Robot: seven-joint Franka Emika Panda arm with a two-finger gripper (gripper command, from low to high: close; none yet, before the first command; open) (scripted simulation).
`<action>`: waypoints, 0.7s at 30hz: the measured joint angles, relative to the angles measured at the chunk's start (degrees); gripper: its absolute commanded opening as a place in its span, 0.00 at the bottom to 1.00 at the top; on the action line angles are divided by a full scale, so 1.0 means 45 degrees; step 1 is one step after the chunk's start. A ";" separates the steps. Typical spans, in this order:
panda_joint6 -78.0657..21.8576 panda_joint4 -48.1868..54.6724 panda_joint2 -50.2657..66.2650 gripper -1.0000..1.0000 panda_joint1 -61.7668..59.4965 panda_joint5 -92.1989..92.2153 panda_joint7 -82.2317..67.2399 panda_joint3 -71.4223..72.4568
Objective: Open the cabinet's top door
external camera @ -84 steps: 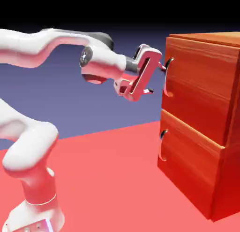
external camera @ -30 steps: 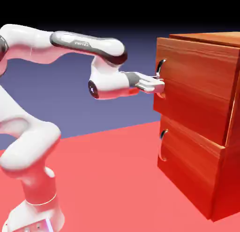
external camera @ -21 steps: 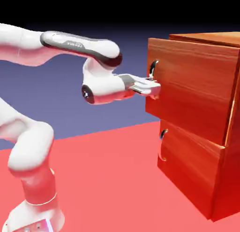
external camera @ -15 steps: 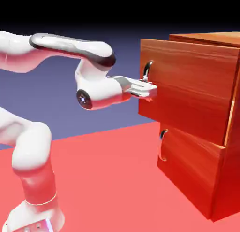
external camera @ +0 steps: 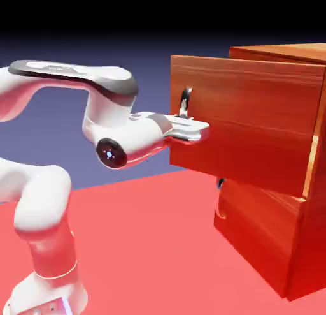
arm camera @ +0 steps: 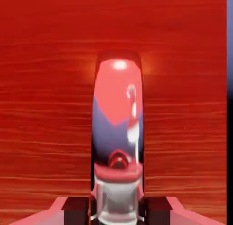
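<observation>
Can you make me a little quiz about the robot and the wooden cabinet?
1. True or false: the top door sticks out farther than the lower front.
2. What does the hand grip? A) silver handle B) the cabinet's top C) the table
3. Fill in: the lower front's handle is ____ by the hand.

Key: 1 true. 2 A. 3 untouched.
</observation>
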 measured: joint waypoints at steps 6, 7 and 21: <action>-0.2618 0.0330 0.0306 0.00 -0.0535 -0.3323 0.0419 -0.2588; -0.3105 0.0479 0.0467 0.00 -0.0590 -0.3865 0.0432 -0.3049; -1.0313 0.5239 0.4904 0.00 0.1557 -0.9442 -0.0589 -0.9509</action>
